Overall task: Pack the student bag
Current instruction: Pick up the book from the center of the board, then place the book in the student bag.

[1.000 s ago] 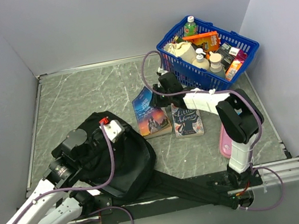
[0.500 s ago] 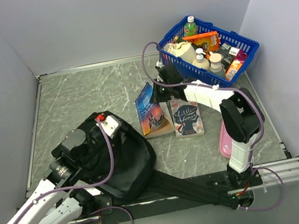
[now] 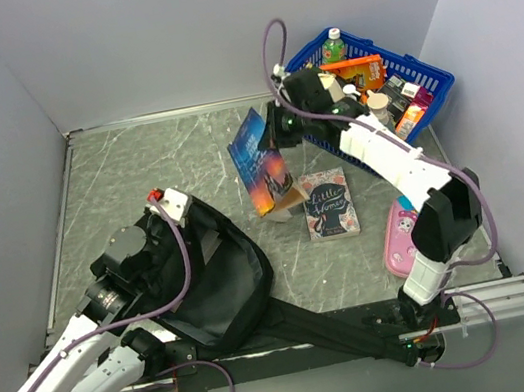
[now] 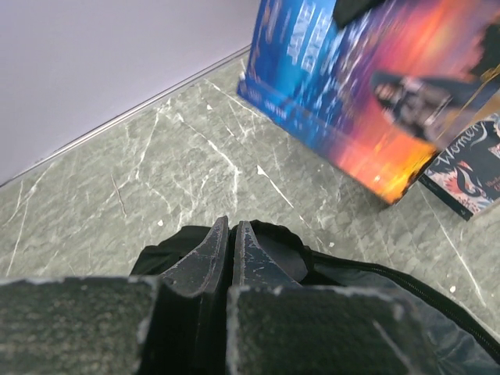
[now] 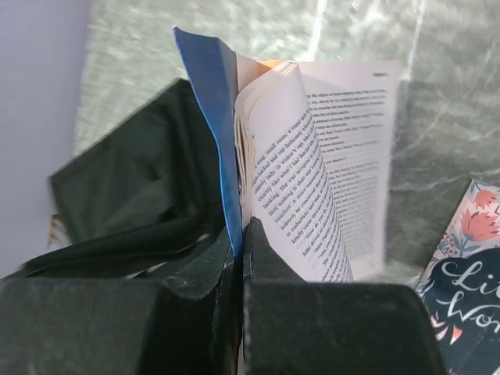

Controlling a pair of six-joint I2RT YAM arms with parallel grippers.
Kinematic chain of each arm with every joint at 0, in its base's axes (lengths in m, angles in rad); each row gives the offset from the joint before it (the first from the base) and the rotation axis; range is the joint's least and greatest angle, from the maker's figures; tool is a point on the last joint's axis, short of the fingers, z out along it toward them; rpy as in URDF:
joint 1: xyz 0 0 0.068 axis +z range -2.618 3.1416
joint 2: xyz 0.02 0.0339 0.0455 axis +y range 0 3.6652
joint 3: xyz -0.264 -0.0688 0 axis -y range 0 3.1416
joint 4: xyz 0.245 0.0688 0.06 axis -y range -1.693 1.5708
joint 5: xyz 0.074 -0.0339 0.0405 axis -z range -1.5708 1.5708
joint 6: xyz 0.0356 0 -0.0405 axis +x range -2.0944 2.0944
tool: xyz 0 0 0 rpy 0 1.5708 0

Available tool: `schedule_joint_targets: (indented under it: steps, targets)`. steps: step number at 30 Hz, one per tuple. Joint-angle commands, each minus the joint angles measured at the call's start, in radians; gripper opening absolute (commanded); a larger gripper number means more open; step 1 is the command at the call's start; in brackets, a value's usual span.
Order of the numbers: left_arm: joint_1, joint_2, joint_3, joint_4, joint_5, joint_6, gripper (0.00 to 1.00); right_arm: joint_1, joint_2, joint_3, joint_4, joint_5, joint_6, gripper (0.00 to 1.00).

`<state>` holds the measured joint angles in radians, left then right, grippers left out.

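Note:
The black student bag [image 3: 212, 286] lies at the front left, its long straps [image 3: 346, 328] trailing to the right. My left gripper [image 3: 182, 215] is shut on the bag's top edge [image 4: 312, 262] and holds it raised, so the mouth gapes. My right gripper [image 3: 282, 127] is shut on the cover of a blue and orange paperback [image 3: 261, 161] and holds it in the air beyond the bag. In the right wrist view the gripper [image 5: 241, 230] pinches the blue cover while the pages [image 5: 312, 156] hang open, with the bag [image 5: 133, 180] below to the left.
A dark "Little Women" book [image 3: 327, 203] lies flat right of the bag. A pink case [image 3: 401, 232] lies near the right arm's base. A blue mesh basket [image 3: 424, 76] full of bottles and boxes stands at the back right. Grey walls close in the table.
My right gripper has lifted the blue book off the table and carried it up and back. My left gripper has pulled the bag's edge back and to the left.

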<state>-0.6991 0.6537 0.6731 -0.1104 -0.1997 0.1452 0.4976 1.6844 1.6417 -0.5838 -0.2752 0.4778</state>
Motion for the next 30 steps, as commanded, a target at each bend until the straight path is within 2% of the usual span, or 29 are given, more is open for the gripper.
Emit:
schedule_joint_targets:
  steps: [1, 6, 11, 18, 24, 30]
  targets:
    - [0.006, -0.012, 0.005, 0.080, -0.047, -0.033, 0.01, 0.031, -0.126, 0.170, -0.112, -0.022, 0.021, 0.00]
    - [0.010, -0.005, 0.014, 0.130, -0.052, -0.015, 0.01, 0.071, -0.232, 0.200, -0.198, -0.052, 0.076, 0.00]
    - [0.010, -0.009, 0.010, 0.132, -0.041, -0.026, 0.01, 0.182, -0.313, 0.230, -0.284, -0.039, 0.133, 0.00]
    - [0.019, -0.019, 0.003, 0.150, -0.015, -0.048, 0.01, 0.347, -0.425, 0.041, -0.200, -0.010, 0.311, 0.00]
    - [0.024, -0.022, 0.072, 0.161, 0.012, -0.009, 0.01, 0.469, -0.471, -0.143, -0.088, 0.041, 0.421, 0.00]
    - [0.026, -0.022, 0.129, 0.114, 0.161, 0.045, 0.01, 0.510, -0.431, -0.284, 0.056, 0.047, 0.513, 0.00]
